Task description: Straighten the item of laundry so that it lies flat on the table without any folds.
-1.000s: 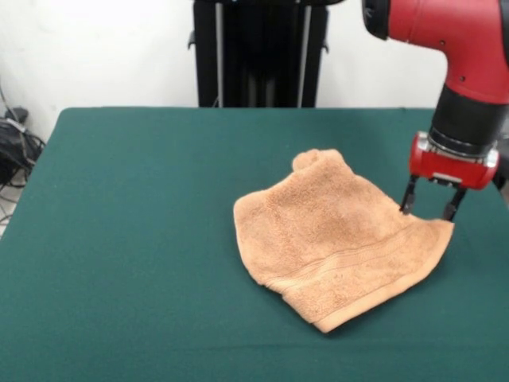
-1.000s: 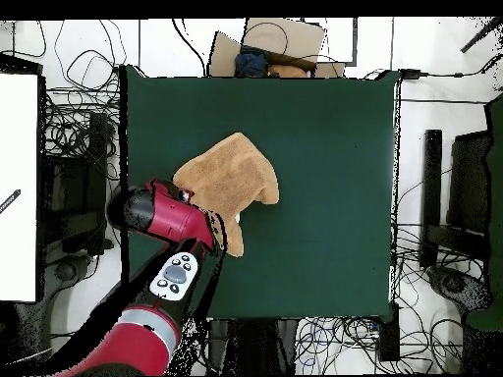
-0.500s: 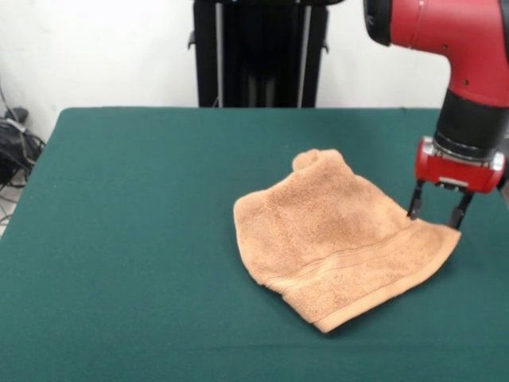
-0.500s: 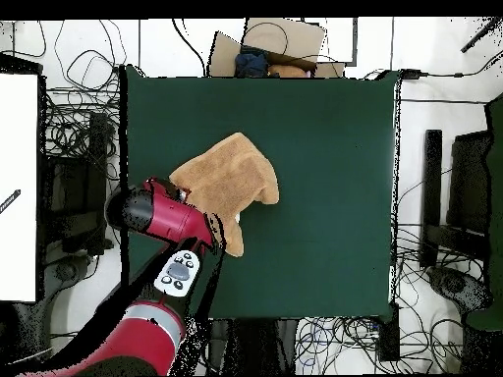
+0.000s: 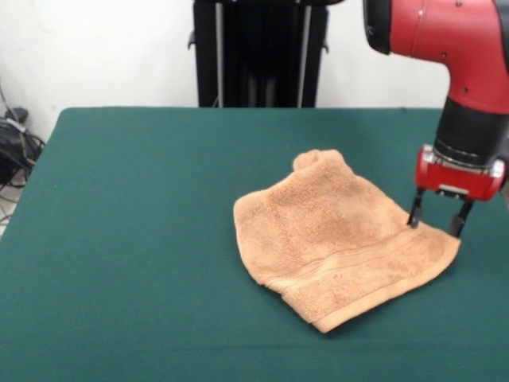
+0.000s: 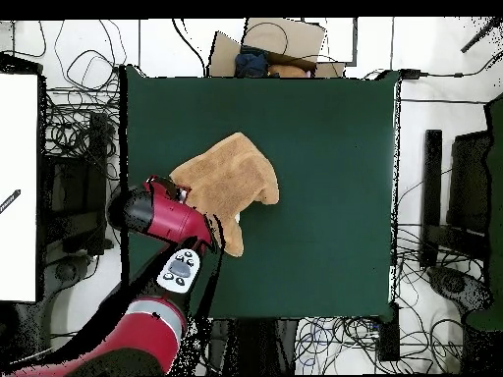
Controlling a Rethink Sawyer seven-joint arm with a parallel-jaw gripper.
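Large rectangular table (image 5: 127, 239) with a dark green, felt-like top. Red and black arm (image 5: 453, 48) coming down at the right of the front view, ending in a red wrist block with two thin black fingers (image 5: 413, 213). Gripper (image 5: 435, 221) released, jaws spread, tips at the towel's right corner, one on each side of it; gripping nothing. Peach-orange terry towel (image 5: 334, 235) on the table right of centre, nubby, lopsided in outline, not flat: a rolled bump at the far edge, woven border bands along the near edge.

Overhead view only: arm (image 6: 162, 221) covering one corner of the towel (image 6: 228, 180), gripper hidden beneath it; cables (image 6: 74, 118) and a cardboard box (image 6: 265, 44) around the table (image 6: 324, 196).
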